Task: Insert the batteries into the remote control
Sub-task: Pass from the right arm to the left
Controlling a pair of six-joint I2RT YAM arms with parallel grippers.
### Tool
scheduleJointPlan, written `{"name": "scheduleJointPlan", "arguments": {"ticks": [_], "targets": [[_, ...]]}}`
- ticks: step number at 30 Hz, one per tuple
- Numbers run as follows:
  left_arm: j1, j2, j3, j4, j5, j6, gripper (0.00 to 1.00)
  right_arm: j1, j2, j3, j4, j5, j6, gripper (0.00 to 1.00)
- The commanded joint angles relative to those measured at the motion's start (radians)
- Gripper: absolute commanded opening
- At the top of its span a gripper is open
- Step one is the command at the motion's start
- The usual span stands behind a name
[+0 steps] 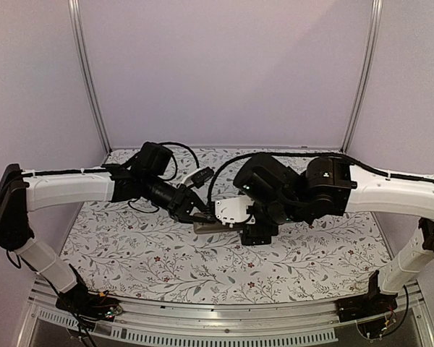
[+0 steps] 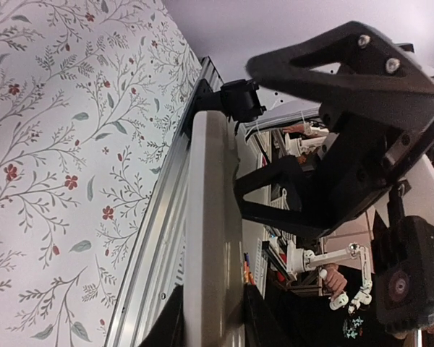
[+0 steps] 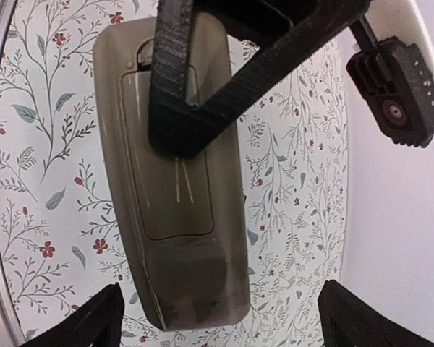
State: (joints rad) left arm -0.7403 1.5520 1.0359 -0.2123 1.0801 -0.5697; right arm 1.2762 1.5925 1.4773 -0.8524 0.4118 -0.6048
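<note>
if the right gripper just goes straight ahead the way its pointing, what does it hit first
Most likely the remote control: its tan back sits dead ahead between the open fingers of the right gripper, held by the left gripper. How far off it is remains unclear.

From the top we see the remote control (image 1: 211, 227) above the table (image 1: 130, 253) middle, lying approx 9-to-3. The left gripper (image 2: 213, 325) is at its 9 o'clock end, one finger each side, clamped on it. The right gripper (image 3: 224, 322) is at its 3 o'clock end, fingers well apart either side, not touching. In the right wrist view we find a left finger across the remote's 12 o'clock half.
</note>
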Motion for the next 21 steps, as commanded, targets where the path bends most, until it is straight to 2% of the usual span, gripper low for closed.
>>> {"name": "scheduleJointPlan", "arguments": {"ticks": [1, 9, 10, 12, 17, 21], "targets": [[0.021, -0.040, -0.030, 0.187, -0.036, -0.103, 0.00, 0.002, -0.097, -0.041, 0.121, 0.075, 0.026, 0.99], [0.092, -0.088, -0.117, 0.588, -0.155, -0.274, 0.00, -0.029, -0.221, -0.212, 0.493, 0.312, 0.078, 0.99], [0.101, -0.092, -0.128, 0.632, -0.172, -0.294, 0.00, -0.044, -0.229, -0.213, 0.496, 0.314, 0.095, 0.99], [0.114, -0.102, -0.153, 0.720, -0.212, -0.322, 0.00, -0.104, -0.263, -0.212, 0.489, 0.248, 0.170, 0.99], [0.122, -0.123, -0.195, 0.838, -0.287, -0.327, 0.00, -0.278, -0.406, -0.227, 0.487, -0.093, 0.391, 0.99], [0.122, -0.144, -0.238, 0.964, -0.362, -0.337, 0.00, -0.358, -0.422, -0.203, 0.455, -0.235, 0.553, 0.99]]}}
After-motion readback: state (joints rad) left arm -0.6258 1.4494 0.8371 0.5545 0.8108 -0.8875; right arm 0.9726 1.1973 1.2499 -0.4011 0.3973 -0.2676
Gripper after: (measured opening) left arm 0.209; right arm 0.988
